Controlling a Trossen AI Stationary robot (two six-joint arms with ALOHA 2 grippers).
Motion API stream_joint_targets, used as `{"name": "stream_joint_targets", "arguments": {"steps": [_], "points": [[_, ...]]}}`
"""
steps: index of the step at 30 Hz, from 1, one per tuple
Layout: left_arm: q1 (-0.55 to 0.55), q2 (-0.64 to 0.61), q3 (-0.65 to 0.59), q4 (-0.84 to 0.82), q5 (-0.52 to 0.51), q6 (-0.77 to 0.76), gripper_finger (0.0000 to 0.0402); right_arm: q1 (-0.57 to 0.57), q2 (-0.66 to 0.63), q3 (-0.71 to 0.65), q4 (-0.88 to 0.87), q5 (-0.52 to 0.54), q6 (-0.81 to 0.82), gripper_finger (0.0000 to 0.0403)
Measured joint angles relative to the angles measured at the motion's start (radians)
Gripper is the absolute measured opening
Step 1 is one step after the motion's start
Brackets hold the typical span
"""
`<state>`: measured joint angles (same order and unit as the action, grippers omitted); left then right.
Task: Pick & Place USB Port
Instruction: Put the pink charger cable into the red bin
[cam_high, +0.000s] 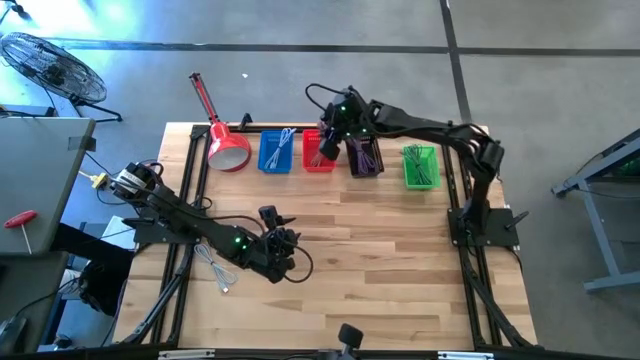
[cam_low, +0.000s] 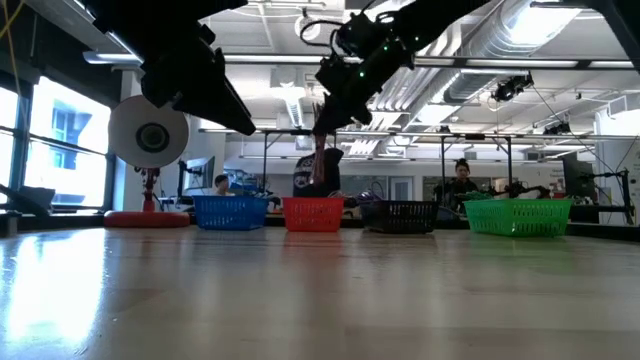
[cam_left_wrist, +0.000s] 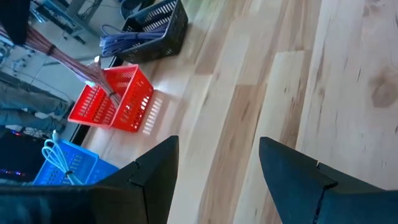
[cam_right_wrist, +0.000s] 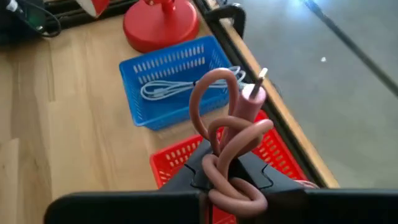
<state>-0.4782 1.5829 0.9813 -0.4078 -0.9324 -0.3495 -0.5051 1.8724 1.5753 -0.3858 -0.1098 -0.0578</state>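
High view: right gripper (cam_high: 322, 148) hung over red slotted plastic basket (cam_high: 318, 160) at table's far edge; left gripper (cam_high: 283, 240) sat mid-table, fingers apart, empty.
Right wrist view: right fingers clamped on coiled pink USB cable (cam_right_wrist: 227, 146), just above basket.

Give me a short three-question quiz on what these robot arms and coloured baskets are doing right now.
1. True or false: the right gripper is shut on a pink cable.
2. Which basket lies beneath that cable? A) blue basket B) red basket C) green basket
3. Fill in: the left gripper, over the bare table, is ____.

Key: 1 true; 2 B; 3 open and empty.
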Motion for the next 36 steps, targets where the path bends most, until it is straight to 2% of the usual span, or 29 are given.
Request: {"name": "stream_joint_targets", "arguments": {"steps": [16,31,36], "points": [[0.0,0.0,0.0,0.004,0.001,-0.006,0.0216,-0.015,0.105,-0.01,0.012,-0.058,0.005,0.0017],[0.0,0.001,0.0,0.003,0.014,-0.019,0.0216,-0.059,0.112,-0.118,0.098,-0.137,0.034,0.0018],[0.0,0.001,0.0,0.004,0.01,-0.019,0.0216,-0.058,0.112,-0.118,0.094,-0.134,0.037,0.0057]]}}
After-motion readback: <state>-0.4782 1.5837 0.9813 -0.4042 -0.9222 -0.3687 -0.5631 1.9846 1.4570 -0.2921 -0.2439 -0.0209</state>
